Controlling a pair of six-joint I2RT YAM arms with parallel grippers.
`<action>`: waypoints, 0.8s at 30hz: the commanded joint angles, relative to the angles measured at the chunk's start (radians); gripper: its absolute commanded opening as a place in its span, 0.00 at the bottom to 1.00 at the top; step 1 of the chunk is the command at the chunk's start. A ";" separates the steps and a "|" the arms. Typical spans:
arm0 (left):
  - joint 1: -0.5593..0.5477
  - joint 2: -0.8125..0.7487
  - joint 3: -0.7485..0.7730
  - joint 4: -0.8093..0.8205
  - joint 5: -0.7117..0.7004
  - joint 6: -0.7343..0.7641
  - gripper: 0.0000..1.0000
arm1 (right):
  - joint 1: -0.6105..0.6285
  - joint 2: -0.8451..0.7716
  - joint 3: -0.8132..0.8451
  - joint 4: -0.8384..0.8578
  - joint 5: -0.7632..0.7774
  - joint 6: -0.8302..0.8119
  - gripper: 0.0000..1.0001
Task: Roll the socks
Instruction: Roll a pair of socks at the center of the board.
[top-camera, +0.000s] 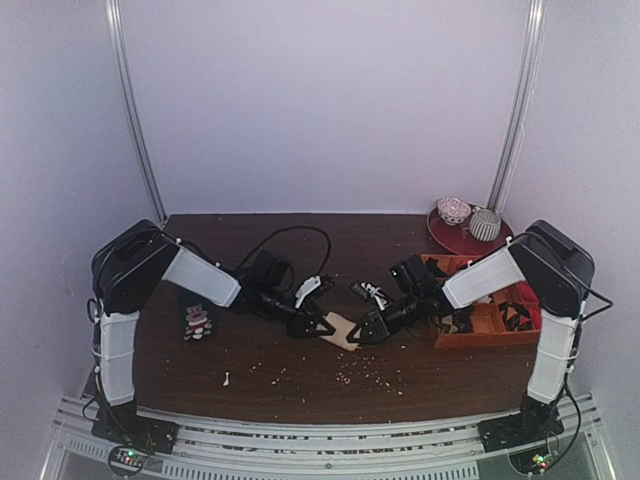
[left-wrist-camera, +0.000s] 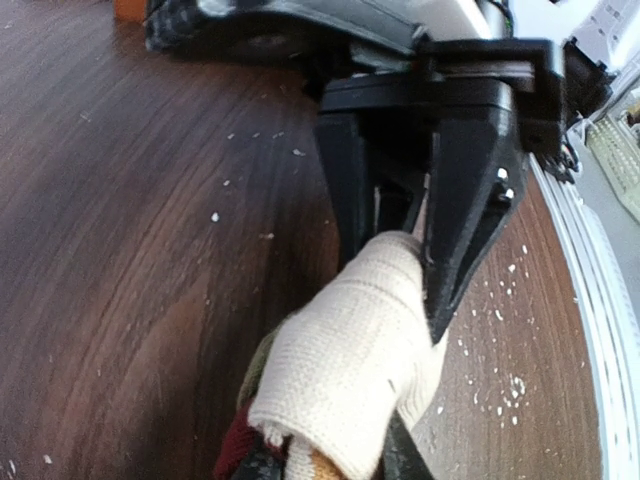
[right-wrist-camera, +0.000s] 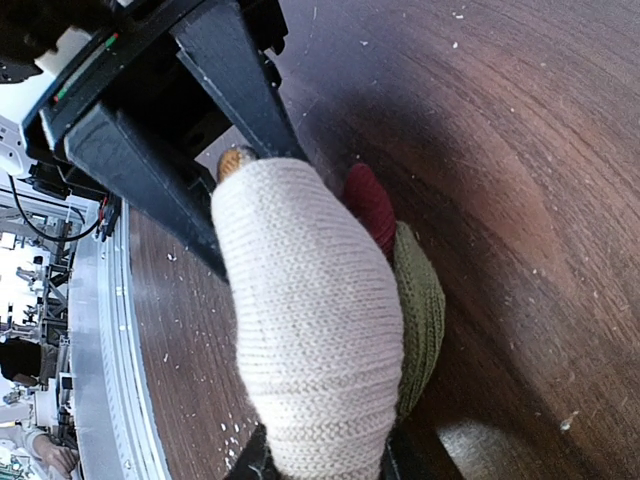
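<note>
The socks (top-camera: 340, 328) are a cream knitted bundle held between my two grippers at the table's middle front. My left gripper (top-camera: 322, 325) is shut on one end. In the left wrist view (left-wrist-camera: 330, 462) the cream sock (left-wrist-camera: 350, 360) fills its jaws, with dark red and orange layers at the bottom. My right gripper (top-camera: 360, 330) is shut on the other end. In the right wrist view (right-wrist-camera: 320, 465) the rolled cream sock (right-wrist-camera: 310, 340) bulges from its jaws, with dark red and green layers beside it. Each gripper's black fingers face the other across the bundle.
A small dark sock with red-and-white pattern (top-camera: 197, 321) lies at the left. An orange tray (top-camera: 487, 322) stands at the right. A red plate (top-camera: 462, 240) with two dishes sits at the back right. Pale crumbs litter the front.
</note>
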 joint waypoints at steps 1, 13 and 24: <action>-0.017 0.072 0.040 -0.061 -0.014 0.005 0.12 | 0.017 0.091 -0.038 -0.255 0.147 -0.024 0.24; -0.016 0.098 -0.116 -0.092 -0.090 -0.007 0.06 | 0.016 -0.114 0.138 -0.354 0.308 -0.112 0.56; -0.017 0.124 -0.088 -0.136 -0.099 0.018 0.05 | 0.021 -0.076 0.237 -0.362 0.198 -0.167 0.74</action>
